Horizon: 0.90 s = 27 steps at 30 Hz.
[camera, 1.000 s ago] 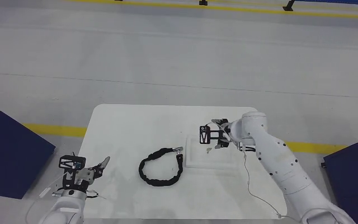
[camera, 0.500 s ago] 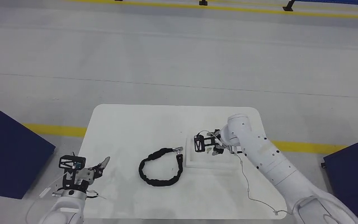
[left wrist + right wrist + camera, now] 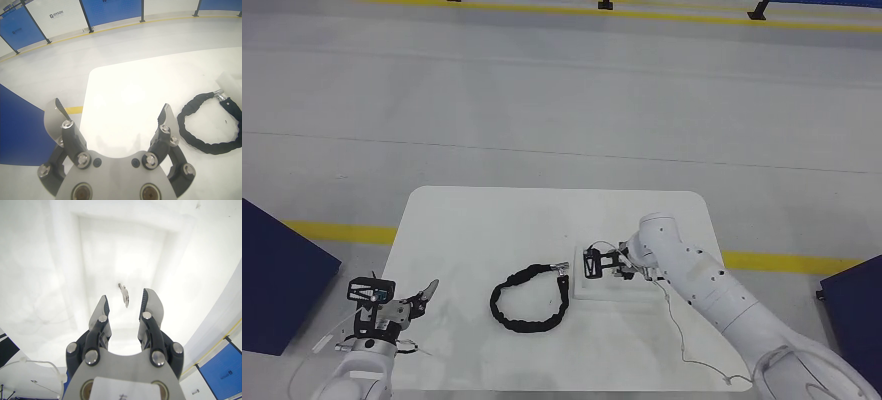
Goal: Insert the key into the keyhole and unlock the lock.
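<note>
A small silver key (image 3: pixel 125 295) lies in a shallow white tray (image 3: pixel 121 247). My right gripper (image 3: pixel 124 301) hangs open just above it, one fingertip on each side of the key and neither touching it. From above, the right gripper (image 3: pixel 614 270) is over the tray's (image 3: pixel 642 292) end nearest the lock. The black chain lock (image 3: pixel 530 300) lies curled on the white table (image 3: pixel 472 230) beside the tray, its metal end (image 3: pixel 219 94) pointing at the tray. My left gripper (image 3: pixel 113 111) stands open with nothing in it near the table's front left corner (image 3: pixel 407 300).
The table's rounded edge runs close by the left gripper. Beyond it are grey floor with yellow lines and a blue panel (image 3: pixel 272 280). A thin white cable (image 3: pixel 682 330) trails along the right arm.
My right arm has swung toward the lock side of the tray and come down, so its open fingers now straddle the key. The left arm and the chain lock have not moved.
</note>
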Tool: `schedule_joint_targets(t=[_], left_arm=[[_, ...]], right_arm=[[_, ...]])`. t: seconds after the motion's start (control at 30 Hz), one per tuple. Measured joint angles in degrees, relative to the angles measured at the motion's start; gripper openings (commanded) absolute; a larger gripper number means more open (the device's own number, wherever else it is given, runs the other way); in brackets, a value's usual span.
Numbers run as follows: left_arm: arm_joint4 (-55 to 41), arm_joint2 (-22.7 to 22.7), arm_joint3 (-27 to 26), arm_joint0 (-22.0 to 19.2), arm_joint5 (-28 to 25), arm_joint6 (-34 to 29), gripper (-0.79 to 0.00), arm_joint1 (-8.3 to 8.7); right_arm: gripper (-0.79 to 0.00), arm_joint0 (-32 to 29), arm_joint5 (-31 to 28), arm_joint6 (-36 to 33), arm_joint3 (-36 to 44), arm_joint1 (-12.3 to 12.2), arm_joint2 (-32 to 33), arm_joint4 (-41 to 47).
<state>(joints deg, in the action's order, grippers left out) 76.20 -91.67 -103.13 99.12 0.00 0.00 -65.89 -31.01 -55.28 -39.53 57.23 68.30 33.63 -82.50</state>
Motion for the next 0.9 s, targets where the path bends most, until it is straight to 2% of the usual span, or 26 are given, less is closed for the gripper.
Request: schedule_joint_targets(t=[0.43,0.53,0.57,0.6,0.9], left_arm=[[0.00,0.00,0.00,0.00,0.00,0.00,0.000,0.00],[0.00,0.00,0.00,0.00,0.00,0.00,0.000,0.00],[0.00,0.00,0.00,0.00,0.00,0.00,0.000,0.00],[0.00,0.00,0.00,0.00,0.00,0.00,0.000,0.00],[0.00,0.00,0.00,0.00,0.00,0.00,0.000,0.00]], right_arm=[[-0.591,1.23,-0.61,3.32,-5.39,1.78,-1.69,-1.19],[-0.653,1.32,-0.72,3.86,-6.14,2.09,-1.92,-1.38],[-0.751,1.35,-0.77,3.98,-6.35,2.18,-1.99,-1.41],[-0.785,1.38,-0.80,4.13,-6.62,2.31,-2.07,-1.45],[-0.785,2.14,-1.20,5.15,-8.44,2.76,-1.50,-1.05]])
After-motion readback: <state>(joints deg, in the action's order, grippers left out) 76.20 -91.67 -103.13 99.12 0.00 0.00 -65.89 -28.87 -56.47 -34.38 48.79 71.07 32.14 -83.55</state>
